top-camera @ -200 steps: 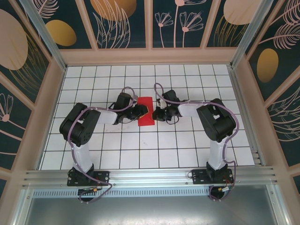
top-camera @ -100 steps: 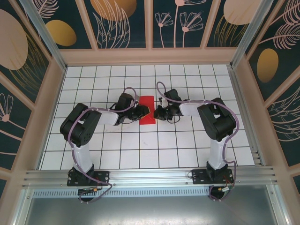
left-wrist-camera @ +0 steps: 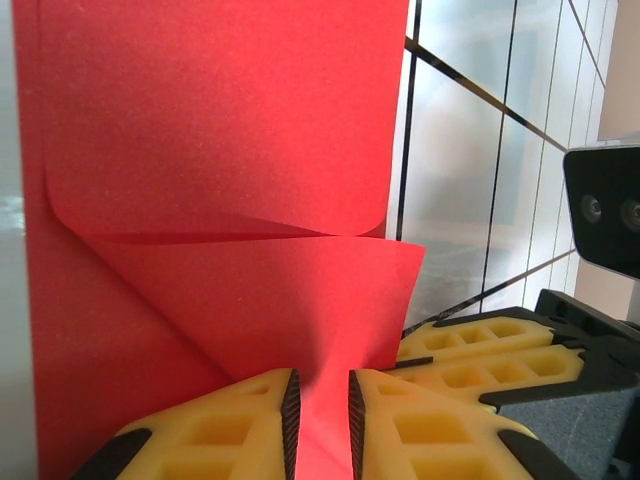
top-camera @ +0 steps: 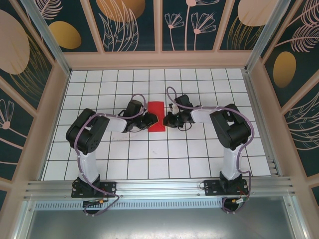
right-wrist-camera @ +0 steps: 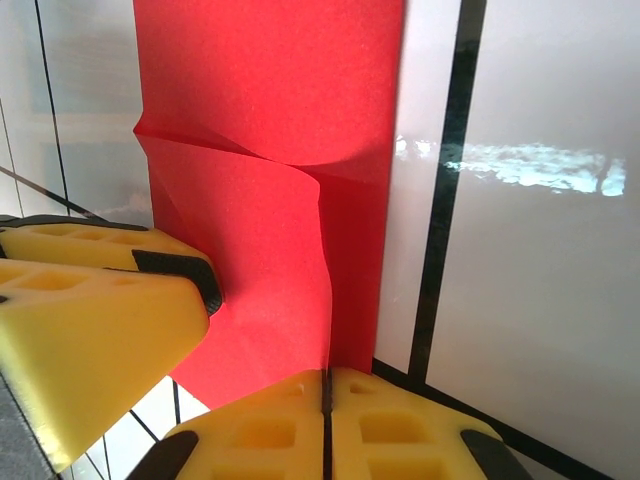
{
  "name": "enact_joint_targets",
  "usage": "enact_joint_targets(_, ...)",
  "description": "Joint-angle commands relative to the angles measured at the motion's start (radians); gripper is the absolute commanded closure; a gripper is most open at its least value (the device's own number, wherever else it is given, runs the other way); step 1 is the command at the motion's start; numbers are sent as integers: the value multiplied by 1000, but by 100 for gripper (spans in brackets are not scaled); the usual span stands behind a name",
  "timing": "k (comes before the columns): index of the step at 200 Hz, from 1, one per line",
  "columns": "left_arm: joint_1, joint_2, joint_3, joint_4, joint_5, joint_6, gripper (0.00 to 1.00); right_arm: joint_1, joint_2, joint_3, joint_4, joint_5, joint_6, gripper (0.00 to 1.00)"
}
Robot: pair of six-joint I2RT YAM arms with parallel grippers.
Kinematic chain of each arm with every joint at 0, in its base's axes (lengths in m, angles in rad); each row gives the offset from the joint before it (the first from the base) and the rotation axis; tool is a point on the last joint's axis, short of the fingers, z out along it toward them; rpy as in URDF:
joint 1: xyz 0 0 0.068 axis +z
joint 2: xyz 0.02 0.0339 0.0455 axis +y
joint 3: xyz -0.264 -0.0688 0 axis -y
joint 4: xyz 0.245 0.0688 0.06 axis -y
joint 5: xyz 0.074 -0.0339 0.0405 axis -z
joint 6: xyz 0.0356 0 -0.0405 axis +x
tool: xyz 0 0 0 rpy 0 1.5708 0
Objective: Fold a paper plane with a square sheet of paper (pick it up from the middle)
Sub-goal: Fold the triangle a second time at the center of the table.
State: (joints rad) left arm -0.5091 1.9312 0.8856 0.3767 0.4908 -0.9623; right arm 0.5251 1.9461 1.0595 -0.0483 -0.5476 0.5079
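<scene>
The square sheet of paper (top-camera: pixel 156 112) lies mid-table as a narrow creased red strip, with a flap lifted near its middle. My left gripper (top-camera: pixel 152 119) is at its left edge. In the left wrist view its jaws (left-wrist-camera: pixel 320 420) stand a narrow gap apart, and a raised ridge of the red paper (left-wrist-camera: pixel 220 120) runs between them. My right gripper (top-camera: pixel 166 119) is at the right edge. In the right wrist view it (right-wrist-camera: pixel 326 425) is shut on a standing fold of the paper (right-wrist-camera: pixel 270 100). The left gripper's yellow fingers (right-wrist-camera: pixel 95 300) show beside that fold.
The white grid table (top-camera: pixel 199 154) stretches around the paper. Wooden walls (top-camera: pixel 159 59) enclose it at the back and sides. The right gripper's yellow fingers (left-wrist-camera: pixel 480 355) sit close to my left jaws, so both grippers crowd the strip's near end.
The red strip has shifted slightly away from the arms. Both grippers stay at its edges, with only small shifts.
</scene>
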Motion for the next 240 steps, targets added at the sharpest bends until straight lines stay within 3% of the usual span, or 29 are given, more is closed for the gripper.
enact_joint_targets(1,-3,31,19,-77,-43,25,76,-8,11,13,-26,29,11,86)
enact_joint_targets(39,-3,35,33,-141,-87,37,77,-14,-85,3,-19,80,34,73)
enact_joint_targets(69,-8,38,42,-178,-118,46,78,-13,-156,-26,-31,146,37,71)
enact_joint_targets(138,-41,54,82,-304,-243,81,79,62,-173,-67,10,134,37,80)
enact_joint_targets(164,-48,60,116,-317,-250,79,80,90,-155,-68,34,102,38,85)
enact_joint_targets(240,-57,60,121,-334,-263,80,81,110,-85,-26,-5,150,48,87)
